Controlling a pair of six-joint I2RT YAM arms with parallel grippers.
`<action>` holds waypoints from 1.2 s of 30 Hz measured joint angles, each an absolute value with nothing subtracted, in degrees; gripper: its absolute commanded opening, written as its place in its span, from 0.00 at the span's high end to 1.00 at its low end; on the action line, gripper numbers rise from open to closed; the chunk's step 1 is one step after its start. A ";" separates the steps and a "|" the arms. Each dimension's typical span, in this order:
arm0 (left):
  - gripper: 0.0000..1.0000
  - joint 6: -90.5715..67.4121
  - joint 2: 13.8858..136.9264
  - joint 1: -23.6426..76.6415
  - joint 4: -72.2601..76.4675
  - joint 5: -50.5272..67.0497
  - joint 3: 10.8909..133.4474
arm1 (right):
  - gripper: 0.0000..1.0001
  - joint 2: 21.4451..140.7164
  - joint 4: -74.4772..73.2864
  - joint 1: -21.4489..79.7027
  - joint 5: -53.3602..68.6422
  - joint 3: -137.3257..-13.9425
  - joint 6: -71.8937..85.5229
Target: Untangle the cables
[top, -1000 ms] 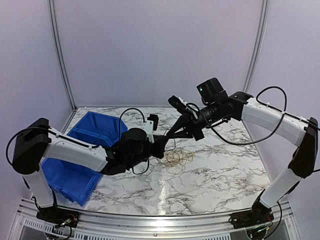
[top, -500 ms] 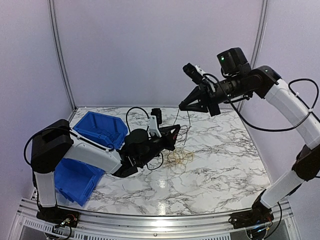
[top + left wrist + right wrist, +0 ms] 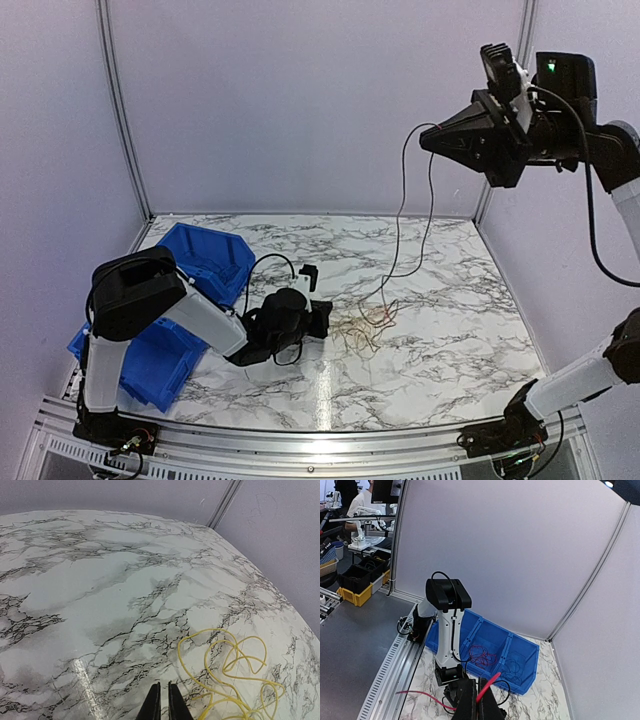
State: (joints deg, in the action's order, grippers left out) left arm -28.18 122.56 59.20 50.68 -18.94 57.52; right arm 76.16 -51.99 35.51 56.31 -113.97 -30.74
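Right gripper: fingers pressed together on a red wire. The pinch shows in its wrist view and the top view. Top view shows that wire as a thin dark line. It hangs from the gripper, high up and well right of the bin, down to the tangle on the table.

Left gripper: fingers nearly touching with a thin slit, nothing visibly pinched. It sits low, between bin and tangle. Its wrist view shows yellow loops just beside the tips.

Only the right wrist view shows loose wires, red and dark, in the bin's compartments.
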 measured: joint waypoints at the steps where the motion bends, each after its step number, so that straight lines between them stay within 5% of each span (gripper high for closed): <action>1: 0.91 -28.18 122.54 59.20 50.68 -18.94 57.52 | 1.00 76.71 -51.99 35.14 56.42 -113.97 -30.74; 7: 0.76 -28.80 119.70 59.22 50.68 -18.61 54.76 | 1.00 77.54 -51.44 34.13 56.05 -112.07 -30.68; 12: 0.39 -28.03 110.89 59.55 50.19 -18.33 49.23 | 1.00 76.03 -48.86 34.11 53.23 -104.81 -30.35; 15: 0.04 -24.69 103.81 60.75 50.24 -19.62 47.05 | 1.00 75.61 -47.46 34.09 50.98 -99.96 -30.13; 16: 0.02 -23.35 101.54 61.65 50.33 -20.69 46.54 | 1.00 75.64 -47.11 34.09 50.24 -98.70 -30.06; 26: 0.01 -17.04 90.02 65.95 53.34 -34.83 42.92 | 1.00 75.90 -44.88 34.09 46.83 -96.33 -29.65; 31: 0.18 -12.27 88.07 68.60 59.35 -33.58 39.03 | 1.00 76.64 -44.49 34.06 45.58 -96.33 -28.95; 36: 0.19 -10.04 84.99 70.30 63.59 -32.99 35.27 | 1.00 77.82 -44.12 34.06 44.21 -96.33 -28.45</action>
